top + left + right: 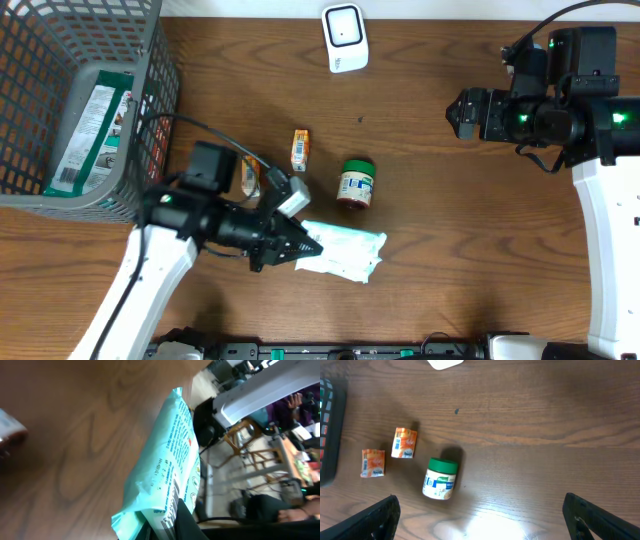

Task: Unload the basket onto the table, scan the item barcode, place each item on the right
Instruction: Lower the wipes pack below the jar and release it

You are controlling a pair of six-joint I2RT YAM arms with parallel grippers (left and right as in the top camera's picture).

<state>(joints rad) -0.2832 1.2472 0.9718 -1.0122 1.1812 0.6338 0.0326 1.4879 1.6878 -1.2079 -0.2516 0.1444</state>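
With the grasp made and the scan left, the left gripper pinches its fingers on the teal wipes pack above the tabletop's front-middle, well apart from the white scanner, while the right gripper hangs with fingers spread and empty.

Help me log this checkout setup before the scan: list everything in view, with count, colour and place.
wipes pouch: one, mint green, in the air above the front of the table, its left end gripped
jar: one, green lid and white label, mid-table
small boxes: two, orange, left of the jar; one partly under the left arm
scanner: one, white, top centre of the table
basket: one, grey mesh, far left
packet: one, green and white, inside the basket
table: one, brown wood
left tool: one, black, shut on the wipes pouch
right tool: one, black, open, upper right, holding nothing
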